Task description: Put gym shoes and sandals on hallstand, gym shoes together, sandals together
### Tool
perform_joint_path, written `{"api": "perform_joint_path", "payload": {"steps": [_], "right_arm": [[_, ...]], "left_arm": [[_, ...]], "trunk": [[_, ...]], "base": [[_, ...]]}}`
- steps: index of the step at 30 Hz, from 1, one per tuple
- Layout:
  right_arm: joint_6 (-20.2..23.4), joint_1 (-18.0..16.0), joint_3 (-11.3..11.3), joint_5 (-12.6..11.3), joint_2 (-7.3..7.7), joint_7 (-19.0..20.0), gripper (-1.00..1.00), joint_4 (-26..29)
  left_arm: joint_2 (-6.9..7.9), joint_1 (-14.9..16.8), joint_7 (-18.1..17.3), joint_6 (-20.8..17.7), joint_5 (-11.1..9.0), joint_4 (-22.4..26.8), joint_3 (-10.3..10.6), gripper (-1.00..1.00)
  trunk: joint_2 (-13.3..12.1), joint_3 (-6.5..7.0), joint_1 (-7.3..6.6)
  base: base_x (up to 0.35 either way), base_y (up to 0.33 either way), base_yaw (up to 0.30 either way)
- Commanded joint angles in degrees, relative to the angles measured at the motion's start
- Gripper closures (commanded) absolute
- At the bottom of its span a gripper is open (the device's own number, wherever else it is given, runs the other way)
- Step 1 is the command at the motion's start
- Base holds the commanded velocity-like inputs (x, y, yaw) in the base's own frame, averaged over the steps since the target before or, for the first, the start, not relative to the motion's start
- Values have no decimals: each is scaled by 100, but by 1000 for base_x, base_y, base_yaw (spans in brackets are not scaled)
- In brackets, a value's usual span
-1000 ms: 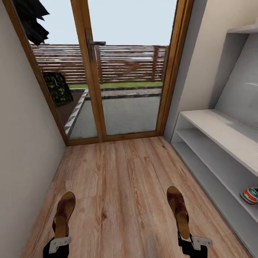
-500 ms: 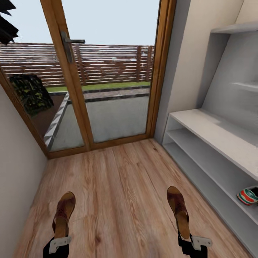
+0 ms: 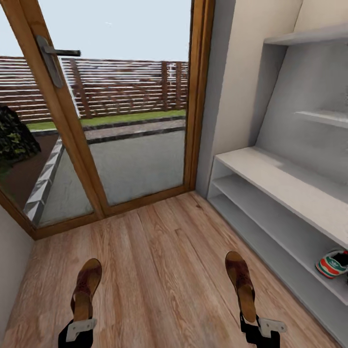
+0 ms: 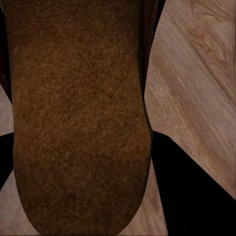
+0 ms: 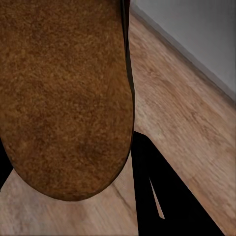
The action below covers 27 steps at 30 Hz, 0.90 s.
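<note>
Facing: a corridor end with a wood-framed glass door [image 3: 111, 121], a slatted fence and paving outside.
Floor: the light wood-plank corridor floor [image 3: 159, 261] runs from the door to the near edge.
Left gripper [image 3: 77, 331]: low at the near edge, clamped on the heel of a brown sandal [image 3: 86, 289] that points toward the door, carried above the floor.
Left wrist view: the held sandal's brown grainy sole [image 4: 78, 118] takes up most of the picture, with planks beside it.
Right gripper [image 3: 258, 328]: low at the near edge, clamped on the heel of the second sandal [image 3: 240, 285], also pointing toward the door.
Right wrist view: that sandal's sole [image 5: 64, 98] is close up, with floor and a grey wall base beyond.
Hallstand [image 3: 270, 179]: a long white-grey unit along the right wall, with stepped shelves above.
Gym shoe [image 3: 332, 264]: one white, green and red sneaker on the hallstand's lower shelf, at the right edge, partly cut off.
</note>
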State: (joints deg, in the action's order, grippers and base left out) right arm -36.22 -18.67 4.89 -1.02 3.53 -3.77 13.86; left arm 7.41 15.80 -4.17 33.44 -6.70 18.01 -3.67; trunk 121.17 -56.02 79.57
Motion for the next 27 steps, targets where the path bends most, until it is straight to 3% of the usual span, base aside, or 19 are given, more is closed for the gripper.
{"api": "perform_joint_path", "payload": {"steps": [1, 27], "right_arm": [[-17, -5, 5, -30, -1, 12, 100, -6], [-17, -5, 3, -30, -1, 11, 100, -6]], "left_arm": [[4, 2, -40, 12, -48, 0, -11, 100], [6, 2, -40, 20, -42, -7, -11, 100]], "trunk": [[2, -4, 2], [2, -4, 2]], "base": [[328, 159, -265], [270, 233, -265]]}}
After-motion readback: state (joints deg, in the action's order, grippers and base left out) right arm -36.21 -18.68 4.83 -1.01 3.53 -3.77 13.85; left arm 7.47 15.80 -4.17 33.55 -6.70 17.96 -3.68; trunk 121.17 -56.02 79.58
